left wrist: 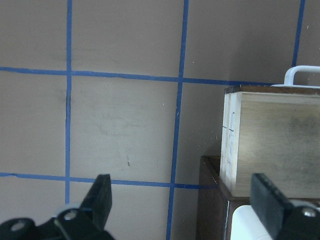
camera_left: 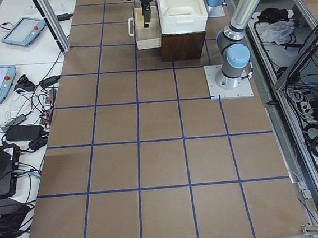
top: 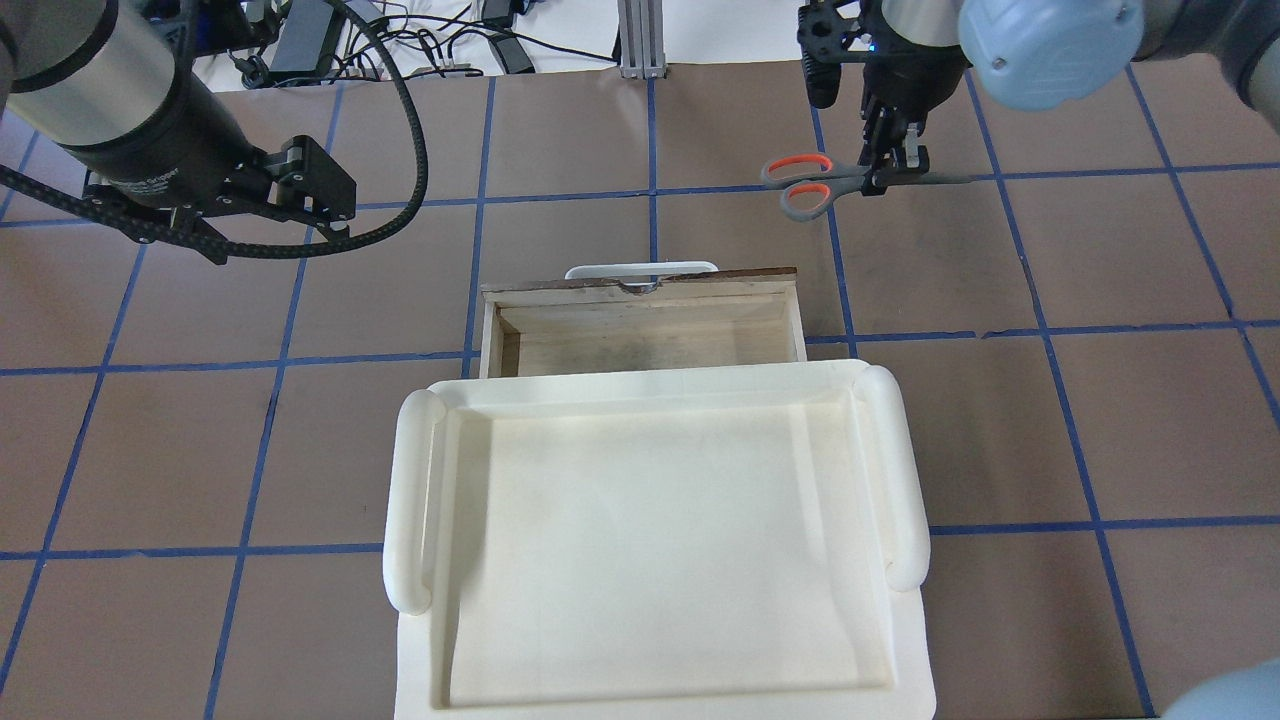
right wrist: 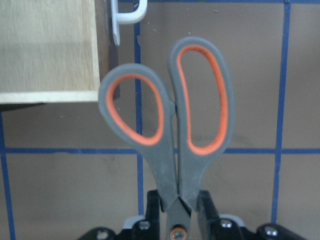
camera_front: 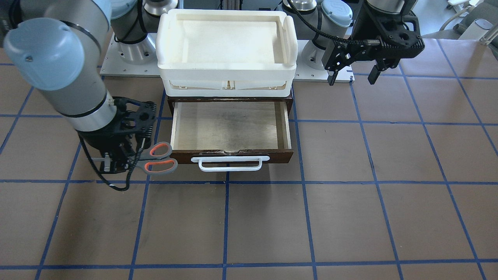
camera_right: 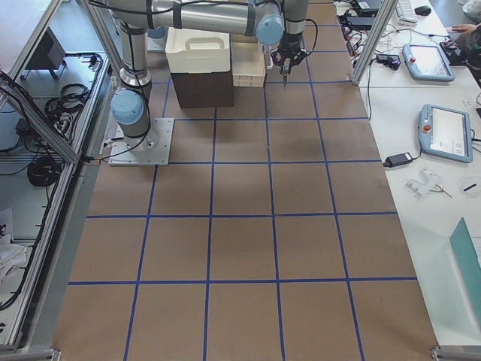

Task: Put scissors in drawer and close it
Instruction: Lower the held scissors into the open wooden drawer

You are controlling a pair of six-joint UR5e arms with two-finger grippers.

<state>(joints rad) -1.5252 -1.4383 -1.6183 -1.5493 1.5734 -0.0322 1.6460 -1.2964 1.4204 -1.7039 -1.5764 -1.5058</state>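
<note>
– Where are the scissors (right wrist: 170, 125)?

– In the right gripper (right wrist: 177, 220), which is clamped on them near the pivot. The grey, orange-lined loops stick out sideways from the fingers.

– And the drawer (camera_front: 280, 155)?

– Pulled open, with its pale floor bare. From that gripper, its front corner sits just past the loops and off to one side, with the white bar handle (camera_front: 229, 163) there too. The scissors are outside it.

– Anything above it?

– A white bin (camera_front: 227, 70) rests on the cabinet top, behind the open drawer.

– The other hand?

– The left gripper (camera_front: 352, 76) has its fingers spread and holds nothing. It hangs over the table (camera_front: 350, 217), with the drawer off to one side.
</note>
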